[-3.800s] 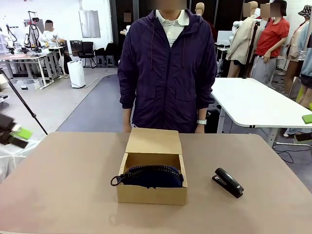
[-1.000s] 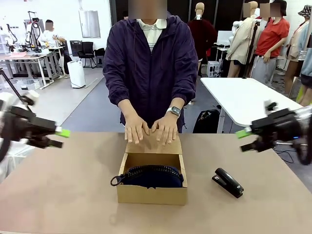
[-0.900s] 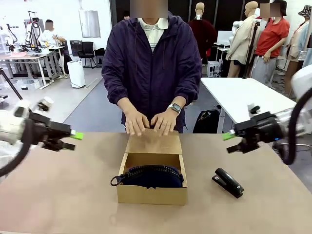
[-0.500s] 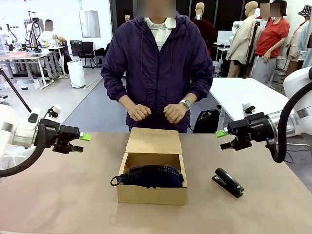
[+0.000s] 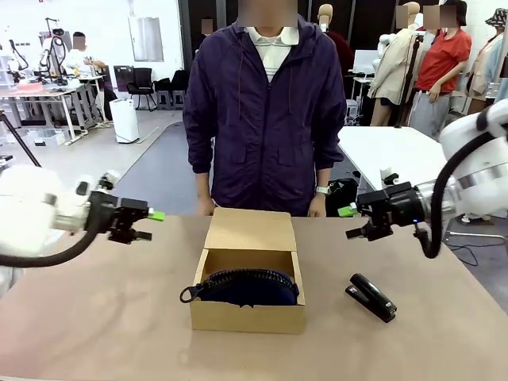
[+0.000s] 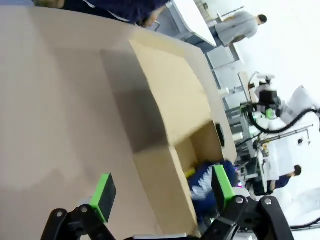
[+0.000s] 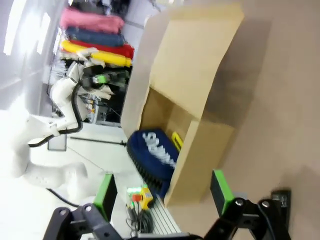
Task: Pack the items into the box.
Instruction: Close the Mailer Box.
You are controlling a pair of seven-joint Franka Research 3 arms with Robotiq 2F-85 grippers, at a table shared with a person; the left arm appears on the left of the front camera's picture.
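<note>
While sweeping in from the left edge, recording the left gripper [image 5: 151, 225] hanging above the table [image 5: 95, 317], well apart from the box, with fingers spread wide and gripping nothing. Confirming the same wide gap between its green pads [image 6: 104, 196] in the left wrist view. Moving to centre, finding the box [image 5: 248, 317] sitting on the table with its flap lid [image 5: 252, 230] leaning back open toward the person [image 5: 270, 111] standing at the far side. Observing the navy pouch [image 5: 248, 287] lying inside the box and filling most of its width, with zipper facing up and ring pull [image 5: 188, 294] poking out over the left wall. Picking out, in the right wrist view, the slim yellow object [image 7: 177, 141] lying inside the box between pouch and back wall; not managing to tell whether touching the pouch. Continuing rightward, noting a black stapler [image 5: 371, 297] lying on the table near the box's right side, apart from it. Ending at the right, recording the right gripper [image 5: 350, 223] hanging above the table behind the stapler, with fingers spread wide and holding nothing.
</note>
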